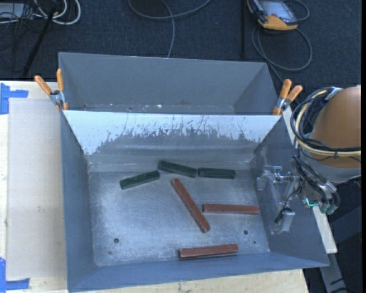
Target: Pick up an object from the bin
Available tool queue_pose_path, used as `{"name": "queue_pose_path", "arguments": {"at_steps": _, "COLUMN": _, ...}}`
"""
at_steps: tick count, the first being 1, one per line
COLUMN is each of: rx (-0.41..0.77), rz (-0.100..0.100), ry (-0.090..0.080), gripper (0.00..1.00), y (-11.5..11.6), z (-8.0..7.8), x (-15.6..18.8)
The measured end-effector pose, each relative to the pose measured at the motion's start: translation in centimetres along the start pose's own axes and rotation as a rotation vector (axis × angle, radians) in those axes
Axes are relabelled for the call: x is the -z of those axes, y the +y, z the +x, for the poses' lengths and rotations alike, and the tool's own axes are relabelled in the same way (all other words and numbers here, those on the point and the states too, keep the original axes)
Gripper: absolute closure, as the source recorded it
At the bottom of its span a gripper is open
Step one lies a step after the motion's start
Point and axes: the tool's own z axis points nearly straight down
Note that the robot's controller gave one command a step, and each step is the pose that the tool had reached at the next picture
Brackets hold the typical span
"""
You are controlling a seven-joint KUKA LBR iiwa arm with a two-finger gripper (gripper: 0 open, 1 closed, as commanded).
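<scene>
My gripper point(275, 199) hangs at the bin's right side, over the sloped right wall, open with nothing between its fingers. Nearest to it is a reddish-brown flat bar point(230, 209), lying level on the bin floor just left of the gripper. A short dark green bar point(217, 173) lies a little farther back and to the left. A longer reddish-brown bar point(190, 204) lies slantwise in the middle of the floor, its lower end close to the first brown bar.
Another reddish-brown bar point(208, 251) lies near the front wall. Two more dark green bars point(177, 168) point(140, 179) lie toward the back left of the floor. The arm with its orange cover and cables stands outside the right rim.
</scene>
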Motion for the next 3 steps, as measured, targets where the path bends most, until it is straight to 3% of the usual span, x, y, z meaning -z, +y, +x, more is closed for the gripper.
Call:
{"name": "queue_pose_path", "arguments": {"at_steps": 1, "rx": 0.050, "rz": 0.002, "ry": -0.015, "gripper": 0.00, "y": -1.01, "z": -8.38, "x": -14.53}}
{"name": "queue_pose_path", "arguments": {"at_steps": 2, "rx": 0.054, "rz": 0.002, "ry": -0.011, "gripper": 1.00, "y": -1.01, "z": -8.25, "x": -14.26}}
{"name": "queue_pose_path", "arguments": {"at_steps": 3, "rx": 0.068, "rz": 0.002, "ry": -0.010, "gripper": 1.00, "y": -0.50, "z": -7.50, "x": -14.46}}
